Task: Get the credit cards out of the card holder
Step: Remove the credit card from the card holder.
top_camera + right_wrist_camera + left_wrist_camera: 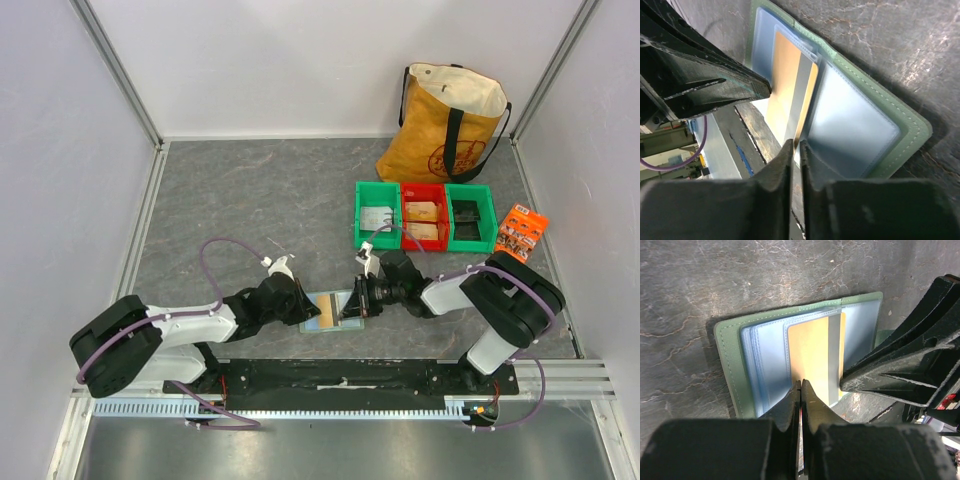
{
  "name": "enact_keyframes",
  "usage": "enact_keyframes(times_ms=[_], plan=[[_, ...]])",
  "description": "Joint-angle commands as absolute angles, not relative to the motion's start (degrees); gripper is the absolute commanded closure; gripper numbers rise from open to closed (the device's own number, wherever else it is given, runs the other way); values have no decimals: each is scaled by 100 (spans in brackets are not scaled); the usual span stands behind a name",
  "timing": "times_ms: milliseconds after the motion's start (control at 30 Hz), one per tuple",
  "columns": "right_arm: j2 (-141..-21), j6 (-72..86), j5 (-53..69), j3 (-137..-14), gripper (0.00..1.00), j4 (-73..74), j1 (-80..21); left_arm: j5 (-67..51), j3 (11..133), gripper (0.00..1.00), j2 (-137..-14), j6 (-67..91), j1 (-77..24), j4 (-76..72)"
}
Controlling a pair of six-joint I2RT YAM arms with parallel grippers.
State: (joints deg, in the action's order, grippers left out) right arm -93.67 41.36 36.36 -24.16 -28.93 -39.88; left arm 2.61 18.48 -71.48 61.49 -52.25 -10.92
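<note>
- Holder (729, 370) lies open on the table (250, 200) between your arms, gold card (812, 355) partway out of its pocket.
- Left gripper (800, 385) is pinched shut at the card's edge. If it caught the sleeve too, the whole holder lifts.
- Right gripper (796, 146) shows just a slit, so I can't tell if it grips anything. If the holder's unpinned, it'll drag along.

Two arms on show: the left arm (150, 335) and the right arm (505, 300), both white shells between chunky black joint housings. A purple cable (203, 258) arcs off the left one, and a matching purple lead (544, 385) trails by the right base. Both sit on a long black base plate (345, 380) along the near edge. Up close, the left gripper (800, 383) has matte black, wedge-shaped fingers, scuffed grey. The right gripper (794, 146) looks just the same.
</note>
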Motion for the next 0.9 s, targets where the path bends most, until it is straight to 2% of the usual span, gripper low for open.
enact_keyframes(times_ms=[0,33,133,467,533,700,867], plan=[[-9237,4130,3594,-2338,79,-2864,-3902,545,1687,95,-7348,6047,-5229,-281],[-9220,4200,3595,-2320,75,-2970,-3902,536,1696,95,-7330,6029,-5221,-281],[-9237,4385,3604,-2347,72,-3216,-3894,501,1714,95,-7339,6012,-5221,-281],[-9571,4606,3507,-2356,74,-3630,-3894,439,1705,95,-7304,6012,-5221,-343],[-9667,4623,3533,-2338,78,-3717,-3894,440,1696,95,-7321,6012,-5212,-351],[-9686,4676,3691,-2215,100,-3929,-3824,474,1679,96,-7365,6020,-5221,-360],[-9554,4483,3928,-2075,100,-3771,-3569,466,1679,96,-7488,6038,-5229,-387]])
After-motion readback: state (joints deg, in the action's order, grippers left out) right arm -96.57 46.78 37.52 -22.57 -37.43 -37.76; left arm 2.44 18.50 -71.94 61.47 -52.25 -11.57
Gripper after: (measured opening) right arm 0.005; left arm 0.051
